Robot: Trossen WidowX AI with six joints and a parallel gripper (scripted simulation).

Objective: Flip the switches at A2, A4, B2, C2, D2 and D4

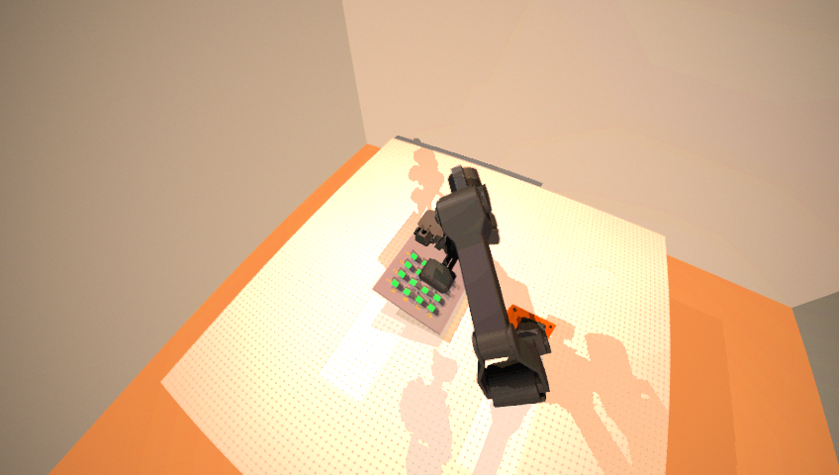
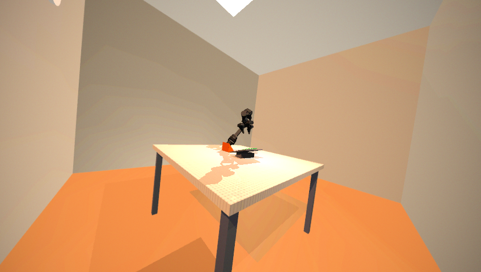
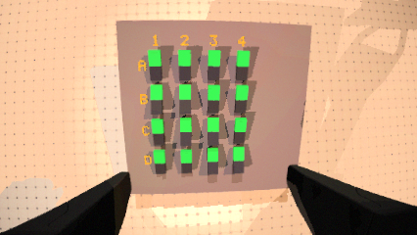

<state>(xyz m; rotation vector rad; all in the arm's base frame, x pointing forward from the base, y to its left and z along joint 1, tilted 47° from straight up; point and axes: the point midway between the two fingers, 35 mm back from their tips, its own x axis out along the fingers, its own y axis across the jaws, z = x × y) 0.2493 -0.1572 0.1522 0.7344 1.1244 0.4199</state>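
Note:
A grey-brown switch panel [image 3: 279,122] [image 1: 385,285] [image 2: 249,149] lies on the table with four rows, A to D, and four columns, 1 to 4, of rocker switches. In the wrist view every switch looks alike, with its green end toward row A and its dark end toward me. This includes A2 [image 3: 184,64], A4 [image 3: 243,64], B2 [image 3: 185,98], C2 [image 3: 185,131], D2 [image 3: 186,161] and D4 [image 3: 238,159]. My gripper [image 3: 210,177] [image 1: 438,267] [image 2: 248,129] is open and empty. It hangs well above the panel, touching no switch.
The arm's base sits on an orange mount [image 1: 520,318] [image 2: 226,147] beside the panel. The pale dotted table [image 1: 264,330] [image 2: 236,182] stands on dark legs in a room with an orange floor.

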